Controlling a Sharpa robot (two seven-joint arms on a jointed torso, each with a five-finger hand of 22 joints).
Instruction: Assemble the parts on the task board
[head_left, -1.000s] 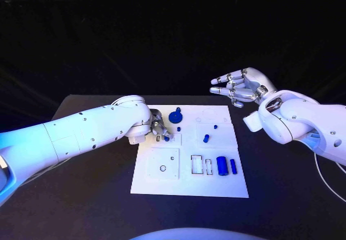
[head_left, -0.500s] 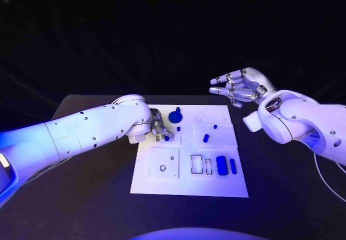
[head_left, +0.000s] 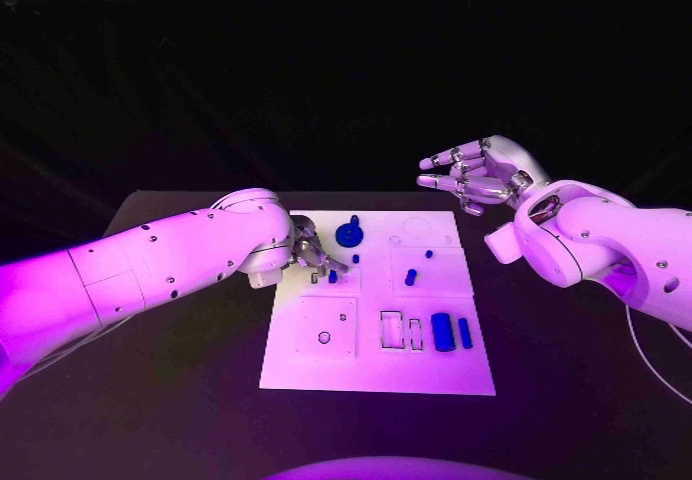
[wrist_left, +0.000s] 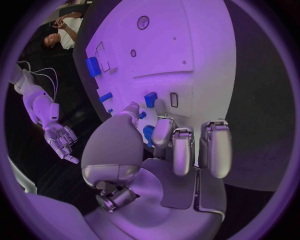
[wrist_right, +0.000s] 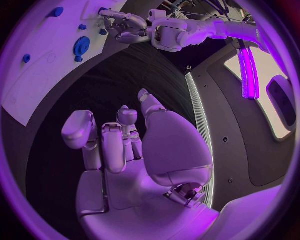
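The left hand is down at the board's left edge, fingertips apart close to a small blue part, while the right hand hovers empty, fingers apart, beyond the worktop.

From my console: matt black table, smooth flat white task board – plastic-looking, glossy white shell on both arms, left hand and right hand in shiny silver metal, parts – smooth blue plastic.
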